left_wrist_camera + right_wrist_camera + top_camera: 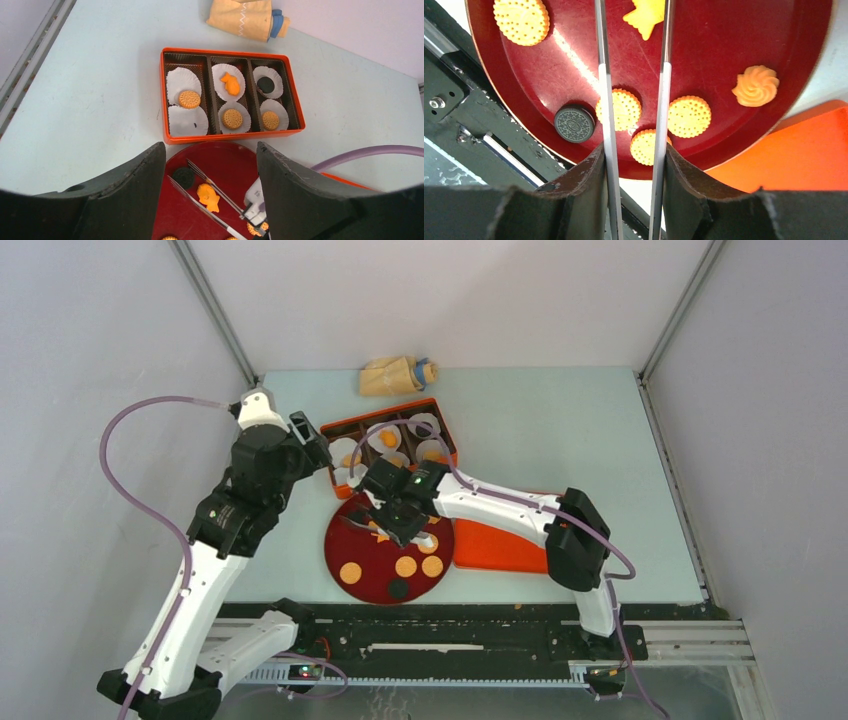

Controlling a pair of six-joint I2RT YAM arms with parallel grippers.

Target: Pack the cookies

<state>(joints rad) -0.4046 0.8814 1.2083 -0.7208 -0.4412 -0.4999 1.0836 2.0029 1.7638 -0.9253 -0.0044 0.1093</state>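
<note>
The orange box (230,136) holds white liners with several cookies: tan discs (189,99), an orange fish shape (230,83) and a dark disc (266,85). One liner (188,121) is empty. The dark red plate (370,575) carries tan discs (619,109), a dark disc (574,123), a swirl cookie (755,86) and an orange fish cookie (208,197). My right gripper (634,160) is shut on metal tongs (601,75). The tong arms (215,182) lie either side of the fish cookie, apart. My left gripper (210,150) is open and empty high above the table, by the box's left end.
An orange lid (500,545) lies right of the plate, partly under my right arm. A tan pouch with a blue end (398,375) lies at the table's back. The box (380,423) sits just behind the plate. The arm bases and a black rail run along the near edge.
</note>
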